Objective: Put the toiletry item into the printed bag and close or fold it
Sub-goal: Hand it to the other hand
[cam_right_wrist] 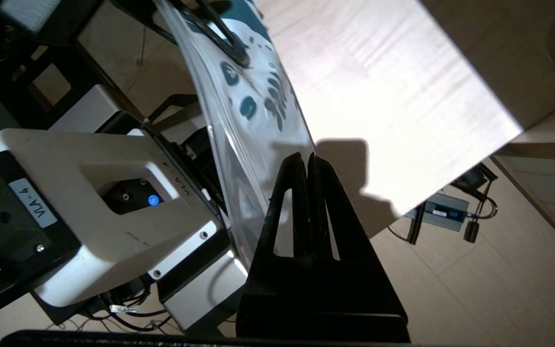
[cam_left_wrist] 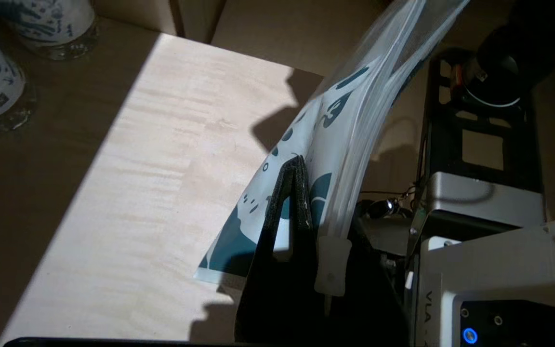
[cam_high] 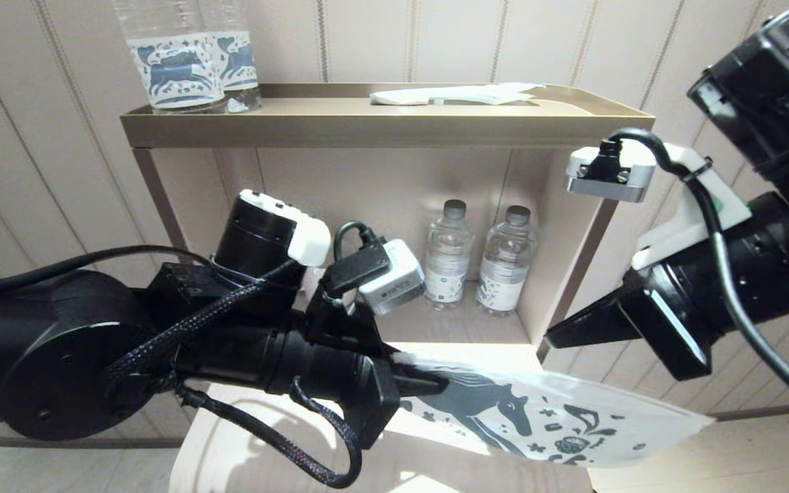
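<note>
Left gripper (cam_high: pixel 429 383) jaws pinching the printed bag (cam_high: pixel 545 418) at one end; thin, floppy film sags. Right gripper (cam_high: pixel 559 334) jaws pressed together, empty. Grip edges.

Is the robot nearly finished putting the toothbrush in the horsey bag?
Partly. The left gripper is shut on the printed bag, lifted off the table. The right gripper is shut and empty. The toothbrush isn't clearly visible, so I can't tell if it's inside. Closing or folding remains.
</note>
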`<state>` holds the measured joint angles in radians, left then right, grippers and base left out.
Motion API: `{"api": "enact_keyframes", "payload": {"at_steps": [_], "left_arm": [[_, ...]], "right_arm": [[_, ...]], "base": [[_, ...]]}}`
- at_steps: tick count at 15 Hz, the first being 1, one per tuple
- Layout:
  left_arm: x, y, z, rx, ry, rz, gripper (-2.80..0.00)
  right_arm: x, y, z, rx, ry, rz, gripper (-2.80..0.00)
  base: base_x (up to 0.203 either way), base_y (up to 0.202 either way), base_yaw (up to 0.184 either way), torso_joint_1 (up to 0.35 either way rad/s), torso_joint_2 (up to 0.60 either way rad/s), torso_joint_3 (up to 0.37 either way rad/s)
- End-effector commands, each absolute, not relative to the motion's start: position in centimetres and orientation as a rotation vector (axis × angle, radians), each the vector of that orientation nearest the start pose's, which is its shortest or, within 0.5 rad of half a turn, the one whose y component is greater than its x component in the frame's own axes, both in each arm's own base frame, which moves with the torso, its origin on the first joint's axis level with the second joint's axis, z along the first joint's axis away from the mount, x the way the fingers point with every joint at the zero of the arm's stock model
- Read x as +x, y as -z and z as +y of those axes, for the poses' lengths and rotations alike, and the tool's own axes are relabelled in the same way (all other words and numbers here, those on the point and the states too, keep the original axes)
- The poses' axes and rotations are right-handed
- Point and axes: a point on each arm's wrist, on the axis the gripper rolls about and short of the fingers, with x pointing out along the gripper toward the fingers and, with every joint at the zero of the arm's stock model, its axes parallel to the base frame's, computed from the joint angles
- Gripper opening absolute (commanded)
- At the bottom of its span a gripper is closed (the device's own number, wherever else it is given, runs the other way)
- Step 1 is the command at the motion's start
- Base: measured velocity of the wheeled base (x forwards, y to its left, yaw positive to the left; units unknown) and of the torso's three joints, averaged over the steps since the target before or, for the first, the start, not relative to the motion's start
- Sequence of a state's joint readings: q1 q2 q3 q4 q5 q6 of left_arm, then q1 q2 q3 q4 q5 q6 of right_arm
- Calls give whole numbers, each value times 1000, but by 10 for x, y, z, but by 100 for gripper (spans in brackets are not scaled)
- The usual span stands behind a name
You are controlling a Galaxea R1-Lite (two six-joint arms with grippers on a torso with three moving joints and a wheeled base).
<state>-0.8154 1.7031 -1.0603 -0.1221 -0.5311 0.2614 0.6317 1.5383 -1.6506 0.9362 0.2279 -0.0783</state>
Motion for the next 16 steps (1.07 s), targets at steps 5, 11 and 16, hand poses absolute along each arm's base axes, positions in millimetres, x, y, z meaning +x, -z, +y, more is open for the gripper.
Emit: {"api": "enact_keyframes", "payload": {"at_steps": [5,11,16], "left_arm": [[192,-193,-269,356,1493,368,-280],[182,-188,-273,378,1521,391,-280],[190,-188,-266,373,1484,397,-280]], "right_arm": [[173,-326,139,-200,-921,722,-280],[169,-304,143,-197,-957,709,-280],[165,-307,135,-195,-937,665,-280]], "base": [[0,0,0,0,0,0],[0,0,0,0,0,0],[0,0,0,0,0,0]]}}
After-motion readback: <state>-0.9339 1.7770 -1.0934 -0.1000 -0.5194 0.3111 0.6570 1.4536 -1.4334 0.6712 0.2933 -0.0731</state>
